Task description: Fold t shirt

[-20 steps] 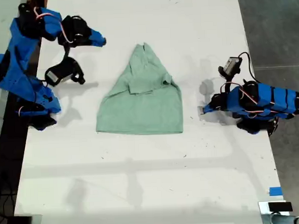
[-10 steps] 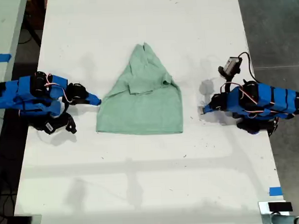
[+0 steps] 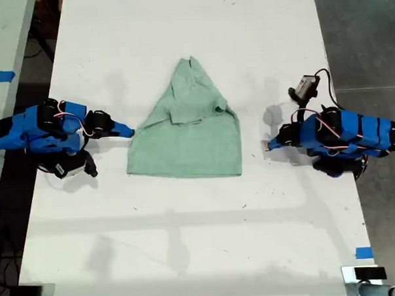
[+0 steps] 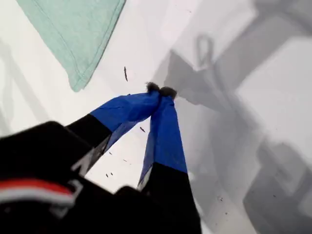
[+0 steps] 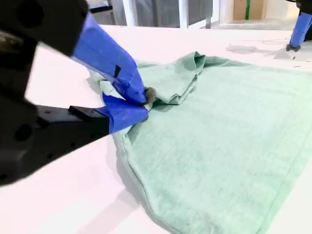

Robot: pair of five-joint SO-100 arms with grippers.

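Note:
The pale mint-green t shirt (image 3: pixel 190 132) lies folded on the white table (image 3: pixel 201 233), narrow at the far end and wide at the near hem, with one sleeve flap doubled over it. My second gripper (image 3: pixel 130 132) (image 5: pixel 144 100) is shut, low on the table at the exterior view's left, its tips touching the t shirt (image 5: pixel 219 136) at its edge; no cloth shows pinched between them. At the exterior view's right, my first gripper (image 3: pixel 271 145) (image 4: pixel 161 90) is shut on nothing, tips on bare table, a short way from a corner of the t shirt (image 4: pixel 73 34).
Both arms lie folded low beside the table's side edges. A small camera on a cable (image 3: pixel 305 85) sticks up by the first arm. Blue tape (image 3: pixel 363 252) marks the table's near corner at the exterior view's right. Dark floor (image 3: pixel 363 36) lies beyond that edge.
The second arm came down from a raised pose at the exterior view's upper left and now lies low with its tips at the shirt's edge. The first arm and the shirt have not moved.

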